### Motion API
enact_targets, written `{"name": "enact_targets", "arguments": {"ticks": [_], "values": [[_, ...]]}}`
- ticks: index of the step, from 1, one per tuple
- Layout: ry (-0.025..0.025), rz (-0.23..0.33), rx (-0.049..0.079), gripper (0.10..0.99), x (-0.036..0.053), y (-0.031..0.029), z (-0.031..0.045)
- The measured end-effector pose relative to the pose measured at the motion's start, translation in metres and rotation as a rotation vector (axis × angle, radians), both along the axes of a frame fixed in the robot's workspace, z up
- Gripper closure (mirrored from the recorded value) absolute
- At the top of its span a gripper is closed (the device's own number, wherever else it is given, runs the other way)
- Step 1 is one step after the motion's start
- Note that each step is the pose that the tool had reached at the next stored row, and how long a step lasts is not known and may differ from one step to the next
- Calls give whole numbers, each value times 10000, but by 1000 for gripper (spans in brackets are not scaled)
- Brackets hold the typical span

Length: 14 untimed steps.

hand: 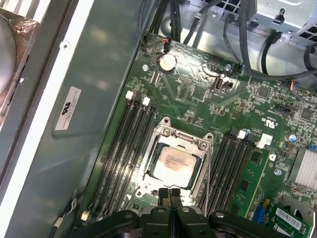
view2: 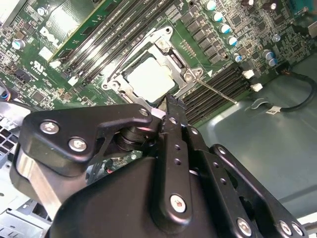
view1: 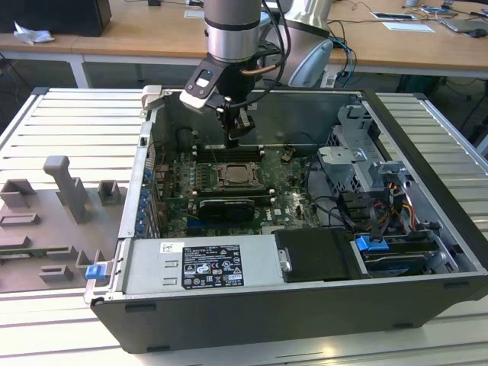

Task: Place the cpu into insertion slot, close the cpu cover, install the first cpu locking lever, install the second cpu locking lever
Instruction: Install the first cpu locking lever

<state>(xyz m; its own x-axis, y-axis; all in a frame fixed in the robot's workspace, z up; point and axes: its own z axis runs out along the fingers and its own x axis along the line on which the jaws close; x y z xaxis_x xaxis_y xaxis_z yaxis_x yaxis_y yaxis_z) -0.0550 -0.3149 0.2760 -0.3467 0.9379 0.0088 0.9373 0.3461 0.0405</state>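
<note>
— Where is your cpu (hand: pixel 173 162) now?
— Seated face up in the motherboard (hand: pixel 208 99) socket. The cpu cover (hand: pixel 183 140) looks folded flat around it, so you have nothing to carry.
— And your pincer (hand: pixel 171 194)?
— Clenched and empty, fingertips pressed together at the socket's edge. Closed tips probably suit pushing better than gripping. One locking lever (view2: pixel 218 92) juts out beside the memory slots, seemingly unlatched.

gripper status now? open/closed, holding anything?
Gripper: shut, holding nothing, tips by the cpu cover's edge.
</note>
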Motion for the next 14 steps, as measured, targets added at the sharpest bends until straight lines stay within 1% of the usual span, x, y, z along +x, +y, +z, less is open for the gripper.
{"name": "enact_targets", "arguments": {"ticks": [14], "values": [[0,426,1,980,0,0,-1]]}}
